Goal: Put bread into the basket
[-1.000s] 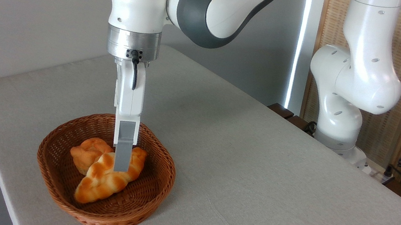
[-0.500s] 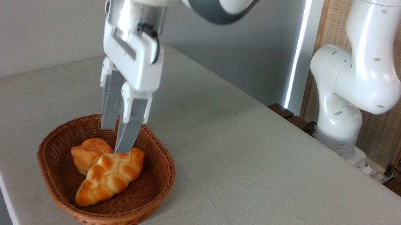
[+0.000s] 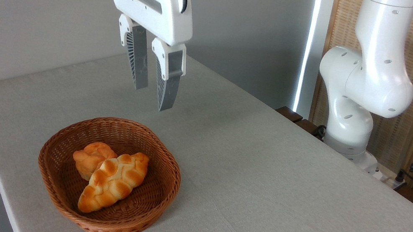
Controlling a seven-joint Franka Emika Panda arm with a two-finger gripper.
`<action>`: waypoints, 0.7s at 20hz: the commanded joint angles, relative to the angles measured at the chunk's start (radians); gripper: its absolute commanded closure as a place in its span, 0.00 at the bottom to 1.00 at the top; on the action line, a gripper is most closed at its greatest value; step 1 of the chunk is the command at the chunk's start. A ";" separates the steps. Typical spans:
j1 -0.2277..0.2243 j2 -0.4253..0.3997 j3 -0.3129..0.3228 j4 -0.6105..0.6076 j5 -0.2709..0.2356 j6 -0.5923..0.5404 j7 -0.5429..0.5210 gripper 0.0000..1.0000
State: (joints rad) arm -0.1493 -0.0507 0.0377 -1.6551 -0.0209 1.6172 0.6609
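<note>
Now that the arm has let go and climbed away, the long braided loaf of golden-orange glossy bread (image 3: 113, 182) lies by itself in the lower left of the frame, resting inside the round brown woven wicker basket (image 3: 157, 202) and leaning against a small round knotted bun (image 3: 90, 157) at its upper left. A second ago the fingers were down on the loaf; half a second ago they were just lifting off it. To my eye that means the placing is done and only the retreat remains. Beyond the basket the pale grey cloth-covered table (image 3: 263, 177) runs back toward the wall. Higher, in the upper left centre, the white two-finger gripper (image 3: 154, 98) hangs well above the basket, its grey fingers (image 3: 137, 61) spread a little apart, holding nothing and touching nothing.
</note>
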 commanded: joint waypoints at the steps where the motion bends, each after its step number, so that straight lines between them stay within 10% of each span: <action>1: -0.003 0.026 0.010 0.066 -0.025 -0.072 0.000 0.00; 14: -0.003 -0.003 0.027 0.000 0.042 -0.011 0.046 0.00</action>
State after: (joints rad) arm -0.1483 -0.0420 0.0548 -1.6320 -0.0071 1.5754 0.6990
